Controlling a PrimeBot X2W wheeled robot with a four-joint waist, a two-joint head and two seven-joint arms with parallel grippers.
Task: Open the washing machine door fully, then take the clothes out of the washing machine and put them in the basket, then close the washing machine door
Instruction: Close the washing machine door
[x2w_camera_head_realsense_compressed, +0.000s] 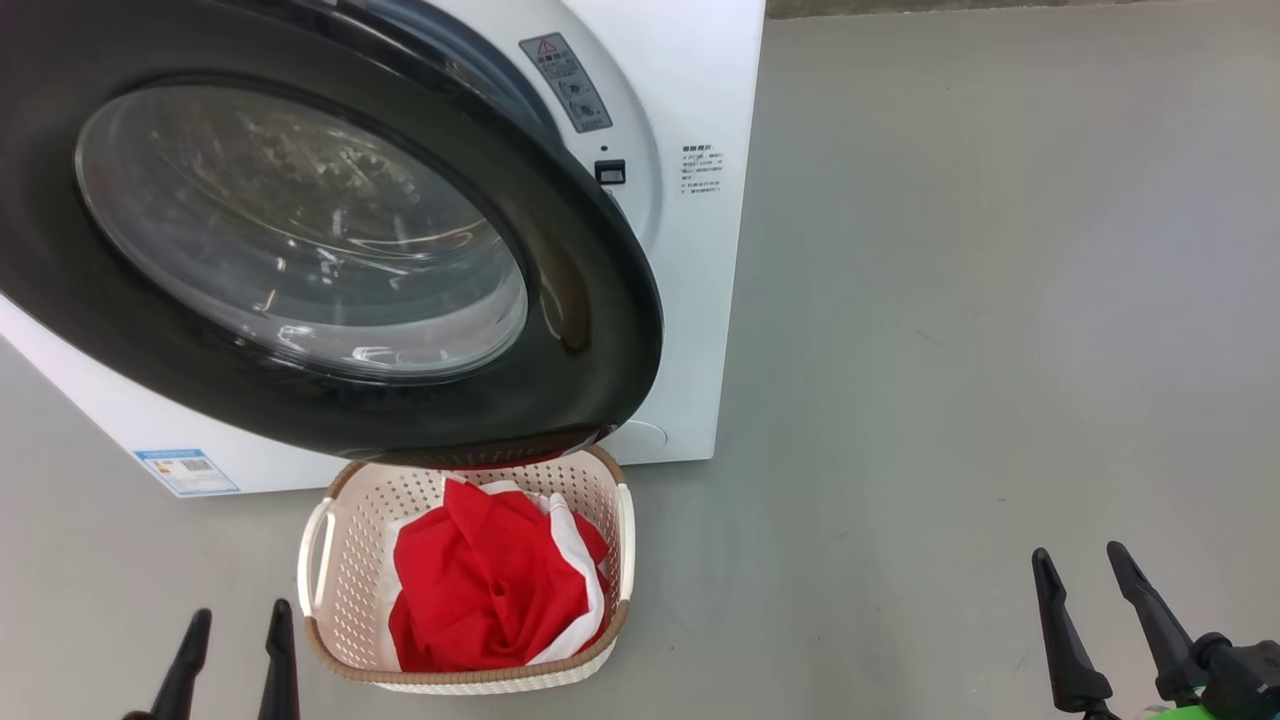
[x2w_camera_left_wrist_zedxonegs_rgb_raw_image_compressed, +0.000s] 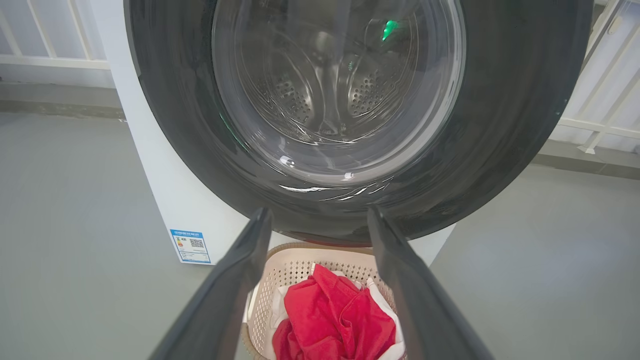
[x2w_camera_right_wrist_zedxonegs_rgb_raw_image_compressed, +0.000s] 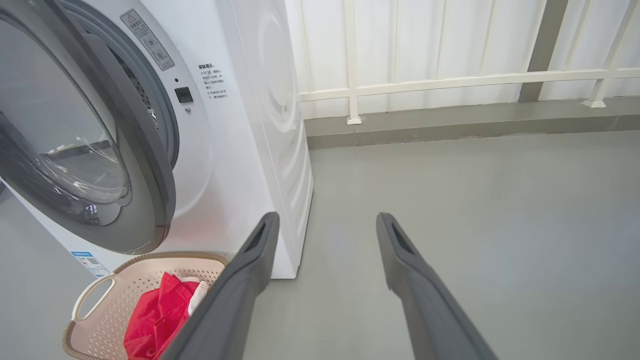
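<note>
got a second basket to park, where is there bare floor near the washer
Widest bare floor: right of the washing machine, back to the white railing, forward to the right hand. A narrower strip lies left of the basket, by the left hand. Crowded: under the ajar door, where the basket of red clothes sits.

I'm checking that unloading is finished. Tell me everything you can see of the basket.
The basket is small, rectangular, cream plastic with perforated walls, a brown woven-look rim and a loop handle on each side. It stands upright on the grey floor just before the washing machine, its far rim beneath the lower edge of the ajar washing machine door. Bunched red and white clothes fill most of it.
</note>
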